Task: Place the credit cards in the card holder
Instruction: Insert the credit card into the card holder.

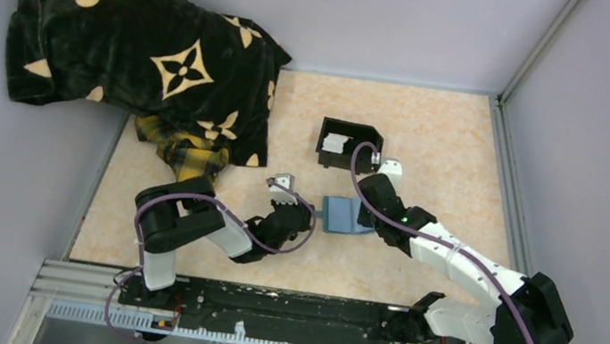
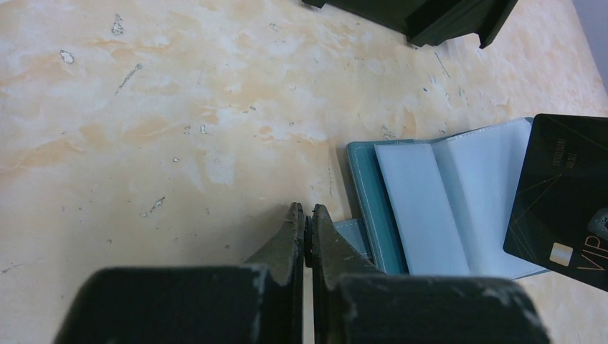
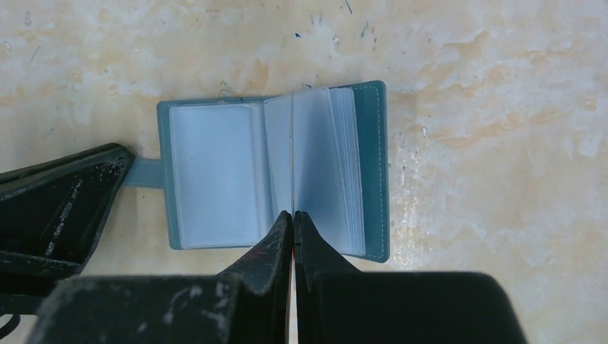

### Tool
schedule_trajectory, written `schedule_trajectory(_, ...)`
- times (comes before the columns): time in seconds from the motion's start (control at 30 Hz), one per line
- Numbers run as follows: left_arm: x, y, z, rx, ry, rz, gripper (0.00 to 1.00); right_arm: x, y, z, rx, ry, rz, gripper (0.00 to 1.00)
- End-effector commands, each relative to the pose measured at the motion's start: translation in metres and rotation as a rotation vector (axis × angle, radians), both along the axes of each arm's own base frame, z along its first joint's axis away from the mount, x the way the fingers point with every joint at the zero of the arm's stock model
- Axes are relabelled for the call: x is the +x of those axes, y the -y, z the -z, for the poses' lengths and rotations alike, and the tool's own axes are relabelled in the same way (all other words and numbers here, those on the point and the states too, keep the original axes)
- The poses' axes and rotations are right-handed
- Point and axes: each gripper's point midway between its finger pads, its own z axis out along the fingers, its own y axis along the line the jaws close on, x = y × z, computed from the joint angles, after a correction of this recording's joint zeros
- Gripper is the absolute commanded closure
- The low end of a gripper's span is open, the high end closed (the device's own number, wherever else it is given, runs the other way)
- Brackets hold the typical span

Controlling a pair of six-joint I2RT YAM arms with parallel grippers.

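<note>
The blue card holder (image 1: 336,215) lies open on the table, its clear sleeves up; it also shows in the left wrist view (image 2: 430,208) and the right wrist view (image 3: 215,172). My right gripper (image 3: 294,213) is shut on a black credit card (image 2: 563,193) marked VIP and holds it on edge over the holder's middle fold. My left gripper (image 2: 306,213) is shut, its tips on the table at the holder's closing tab (image 2: 351,235). In the top view it (image 1: 306,217) is just left of the holder. More pale cards (image 1: 337,143) stand in the black box (image 1: 361,135).
A black flower-patterned blanket (image 1: 138,50) and a yellow plaid cloth (image 1: 182,153) cover the table's far left. The black box stands just behind the holder and shows in the left wrist view (image 2: 430,14). Grey walls close in the table on three sides.
</note>
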Motion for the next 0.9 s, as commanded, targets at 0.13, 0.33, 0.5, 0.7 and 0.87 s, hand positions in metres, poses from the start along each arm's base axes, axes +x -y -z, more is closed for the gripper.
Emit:
schedule_trajectory(0.13, -0.03, -0.033, 0.067, 0.279, -0.141, 0.066, 1.0, 0.023, -0.021, -0.028, 0.113, 0.066, -0.071, 1.0)
schedule_trajectory(0.33, -0.03, -0.032, 0.068, 0.286, -0.141, 0.067, 1.0, 0.029, -0.02, -0.015, 0.14, 0.021, -0.095, 1.0)
schedule_trajectory(0.5, -0.03, -0.033, 0.069, 0.295, -0.142, 0.068, 1.0, 0.03, -0.012, -0.003, 0.195, -0.017, -0.096, 1.0)
schedule_trajectory(0.7, -0.03, -0.032, 0.071, 0.298, -0.145, 0.067, 1.0, 0.027, -0.011, 0.009, 0.24, -0.065, -0.116, 1.0)
schedule_trajectory(0.87, -0.03, -0.031, 0.071, 0.306, -0.146, 0.066, 1.0, 0.019, -0.013, 0.02, 0.278, -0.108, -0.136, 1.0)
